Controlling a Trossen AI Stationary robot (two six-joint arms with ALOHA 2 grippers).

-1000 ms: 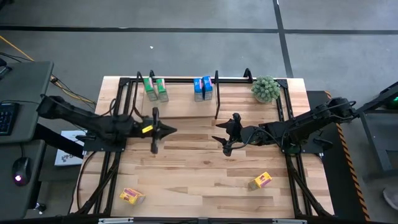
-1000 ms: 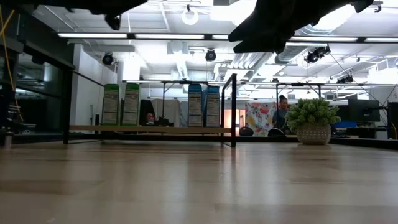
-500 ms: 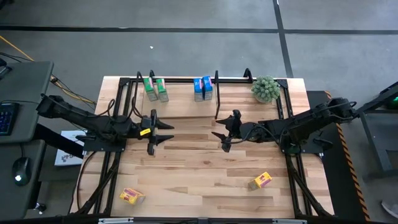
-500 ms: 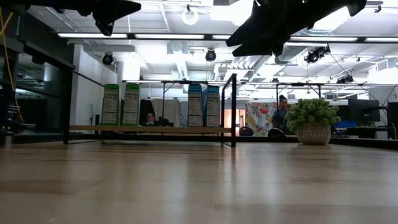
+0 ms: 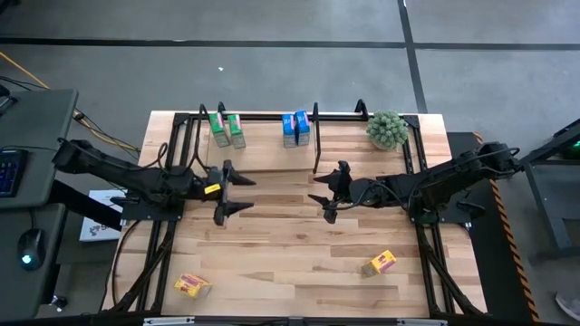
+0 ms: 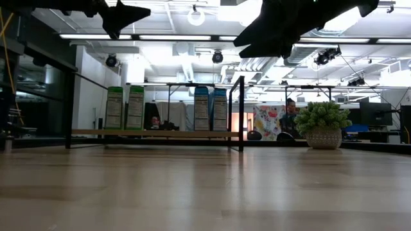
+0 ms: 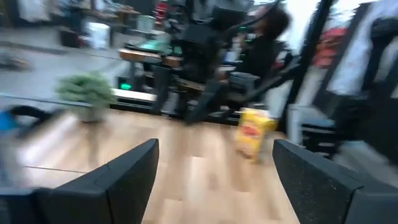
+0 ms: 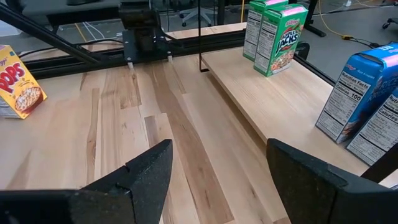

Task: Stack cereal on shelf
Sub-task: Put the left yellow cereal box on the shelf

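Here the pale plank bench [image 5: 299, 254] carries everything. Along its far edge sits the shelf [image 5: 272, 136], a black tube rack with a light board. On that board stand two green cereal boxes [image 5: 227, 129] toward the left and two blue cereal boxes [image 5: 295, 129] further right, each pair upright and side by side. The round green plant [image 5: 387, 129] sits at the far right corner. The left gripper [image 5: 237, 191] hovers above mid-bench with its fingers spread wide, holding nothing; the right gripper [image 5: 318, 201] hangs nearby, jaws also apart and empty. Two yellow cereal boxes lie near the front: one at left [image 5: 192, 286], one at right [image 5: 380, 263].
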